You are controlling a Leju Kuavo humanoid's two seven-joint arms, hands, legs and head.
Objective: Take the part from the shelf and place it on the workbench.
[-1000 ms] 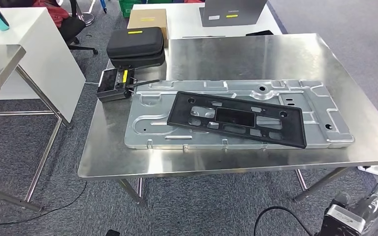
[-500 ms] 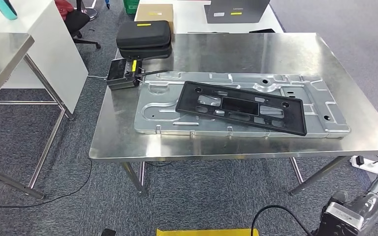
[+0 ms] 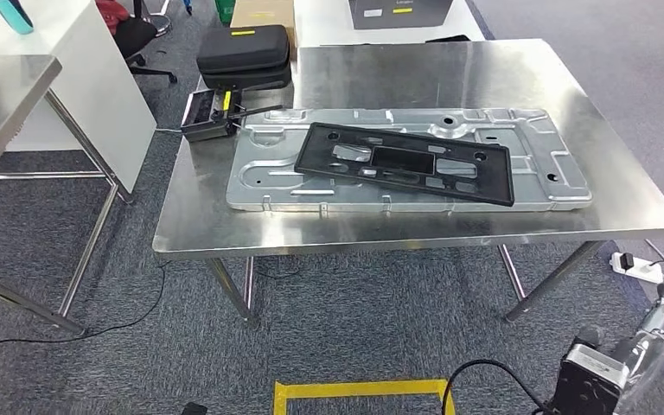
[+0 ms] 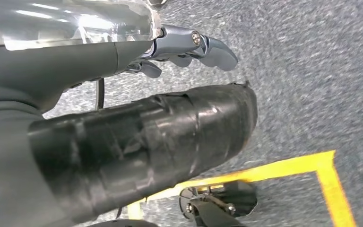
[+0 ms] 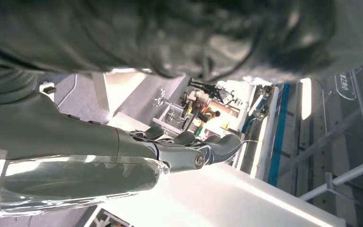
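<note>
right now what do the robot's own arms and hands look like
The left hand has a glossy silver cover, chrome links with a visible screw, grey fingertips, and a thick thumb wrapped in black tape. The right hand shows the same silver shell and matte grey housing with dark fingers. In the head view, the right arm is silver with a black cable looping near it.

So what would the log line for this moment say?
black part flat on metal panel | panel on workbench | left hand holds nothing | right hand holds nothing
</note>
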